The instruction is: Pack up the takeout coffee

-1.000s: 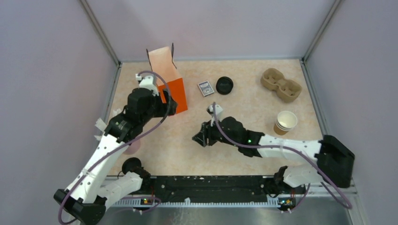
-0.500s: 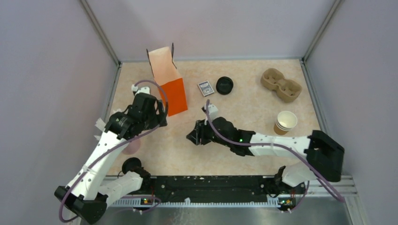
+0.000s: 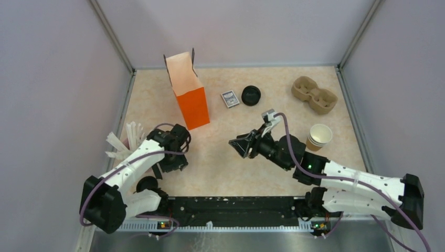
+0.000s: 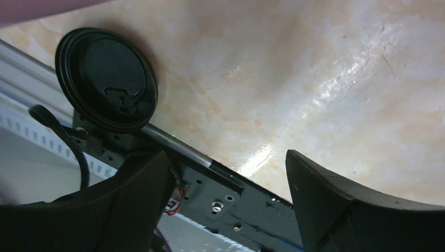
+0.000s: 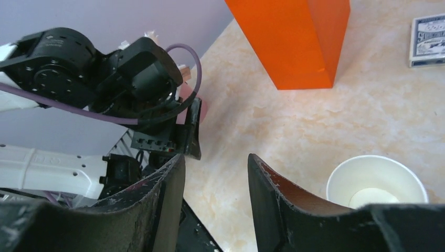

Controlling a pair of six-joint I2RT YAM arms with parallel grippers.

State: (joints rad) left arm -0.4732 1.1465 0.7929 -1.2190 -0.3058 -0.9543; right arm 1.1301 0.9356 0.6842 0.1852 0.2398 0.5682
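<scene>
Near the front edge of the table, the left gripper has drawn back from the orange paper bag, jaws spread empty by the round black plastic lid. The right gripper, jaws parted and empty, stands beside the small white-lined paper cup; lidding seems next.

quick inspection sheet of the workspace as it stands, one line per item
surface: tan marbled tabletop, nothing spilled seen
job's things: takeout cup upright, unlidded, beside the right gripper, not between its fingers; orange bag upright, top open; far lid by the card deck; near lid by the front rail
clutter: card deck, pulp carrier, cup stack, white strips at the left edge
grippers: left gripper open, nothing between its fingers; right gripper open, nothing held
cables: left cable and right cable, purple, looped along their arms
surroundings: plain lilac walls on three sides
</scene>
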